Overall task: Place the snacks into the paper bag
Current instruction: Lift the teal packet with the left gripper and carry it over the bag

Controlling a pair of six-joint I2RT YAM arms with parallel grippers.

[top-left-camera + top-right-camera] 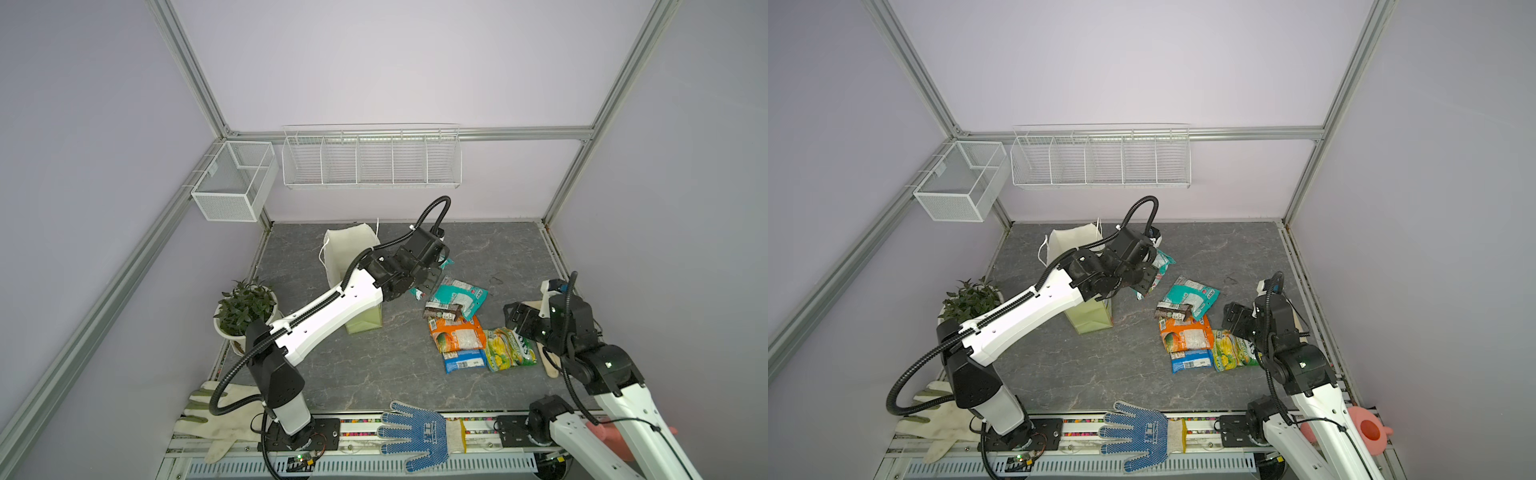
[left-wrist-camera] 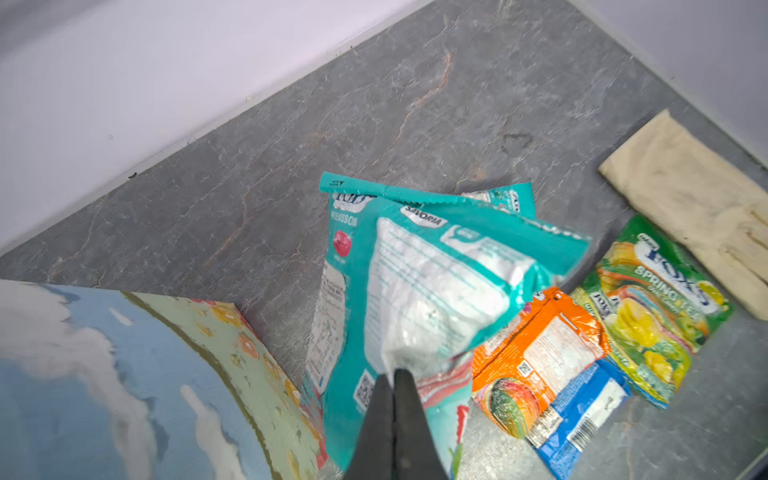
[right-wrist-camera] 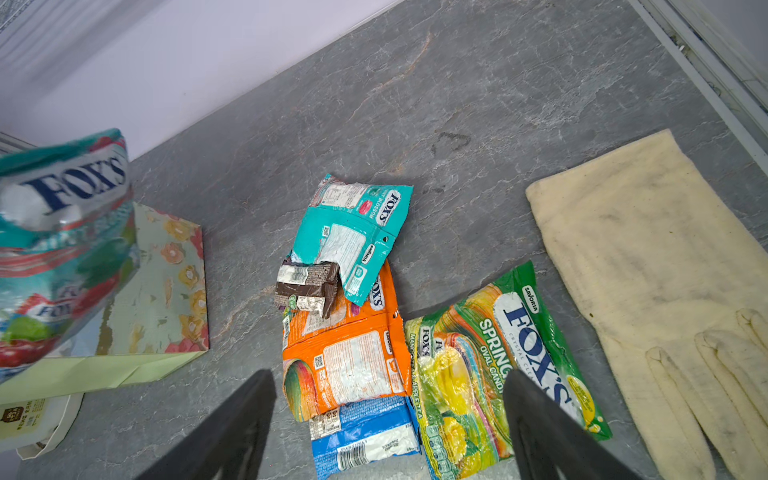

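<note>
My left gripper (image 2: 392, 374) is shut on a teal snack packet (image 2: 436, 286), held in the air just right of the paper bag (image 1: 361, 324); the packet also shows in a top view (image 1: 1160, 262). The bag stands upright with its mouth open and its printed face (image 2: 166, 374) close to the gripper. On the table lie a teal packet (image 3: 353, 232), a dark brown bar (image 3: 307, 286), an orange packet (image 3: 349, 357), a blue packet (image 3: 365, 436) and a yellow-green packet (image 3: 498, 374). My right gripper (image 3: 386, 376) hangs open above this pile, holding nothing.
A cream glove (image 3: 665, 291) lies right of the pile. A potted plant (image 1: 245, 309) stands left of the bag. A blue dotted glove (image 1: 415, 432) and another cream glove (image 1: 220, 415) lie at the front edge. White wire baskets (image 1: 372, 160) hang on the back wall.
</note>
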